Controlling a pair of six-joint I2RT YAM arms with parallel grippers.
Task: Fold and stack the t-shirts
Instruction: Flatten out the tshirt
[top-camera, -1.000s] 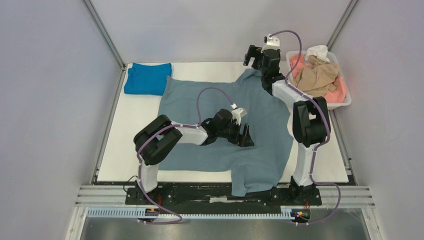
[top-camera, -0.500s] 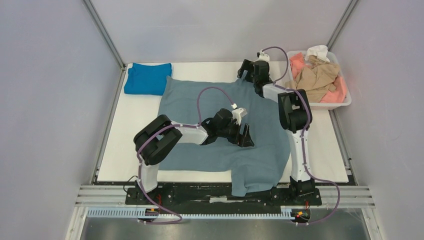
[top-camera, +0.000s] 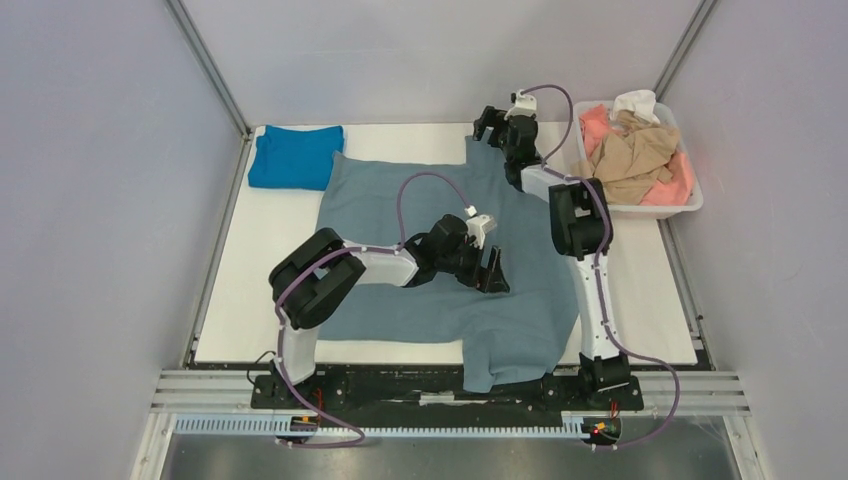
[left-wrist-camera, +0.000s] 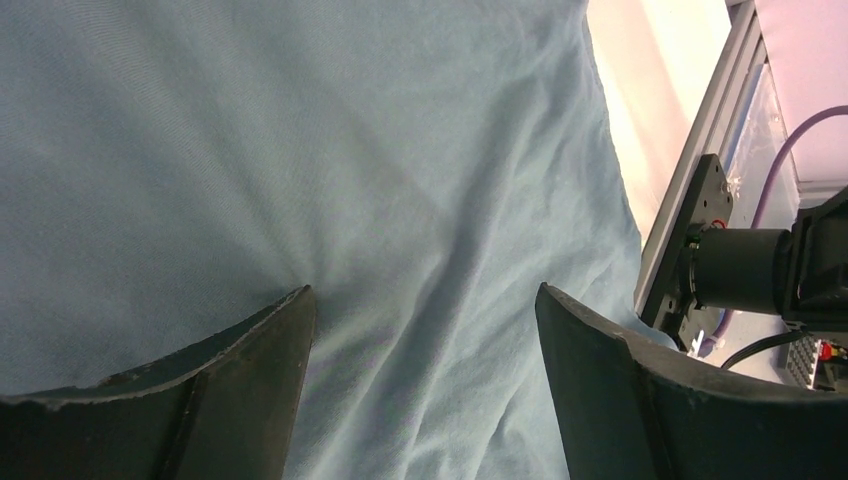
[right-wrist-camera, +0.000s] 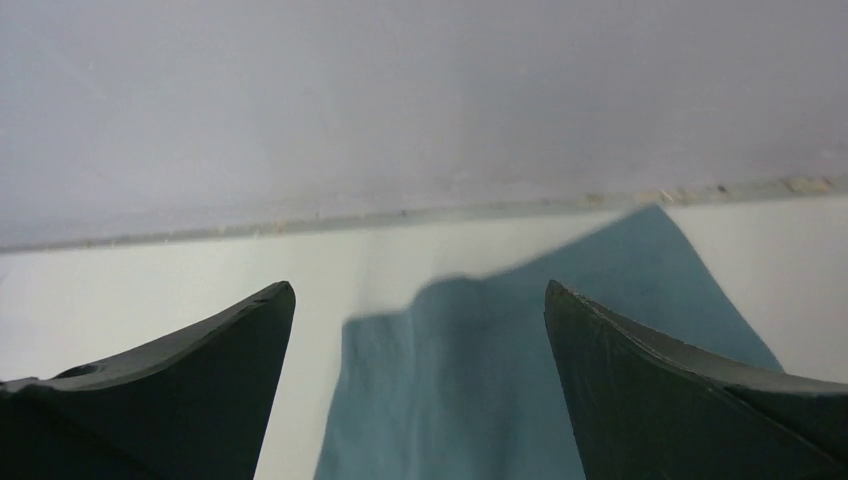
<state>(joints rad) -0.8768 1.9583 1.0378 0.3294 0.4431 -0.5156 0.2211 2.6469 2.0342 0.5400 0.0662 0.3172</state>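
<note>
A dusty grey-blue t-shirt (top-camera: 400, 215) lies spread over the white table (top-camera: 250, 250), its near part hanging over the front edge. My left gripper (top-camera: 490, 272) is open and rests low on the middle of the shirt; in the left wrist view (left-wrist-camera: 420, 300) cloth fills the gap between the fingers. My right gripper (top-camera: 487, 125) is open above the shirt's far right sleeve (right-wrist-camera: 540, 330) near the back wall. A folded bright blue t-shirt (top-camera: 296, 156) lies at the far left corner.
A white plastic tub (top-camera: 690, 205) at the far right holds tan (top-camera: 630, 155), salmon-pink (top-camera: 680, 185) and white (top-camera: 636, 103) shirts in a heap. Grey walls and metal posts enclose the table. The aluminium rail (top-camera: 450, 390) with the arm bases runs along the front.
My right arm has swung left, from beside the tub to above the shirt's far right sleeve. The left arm has stayed still, but the shirt's far right sleeve has shifted left.
</note>
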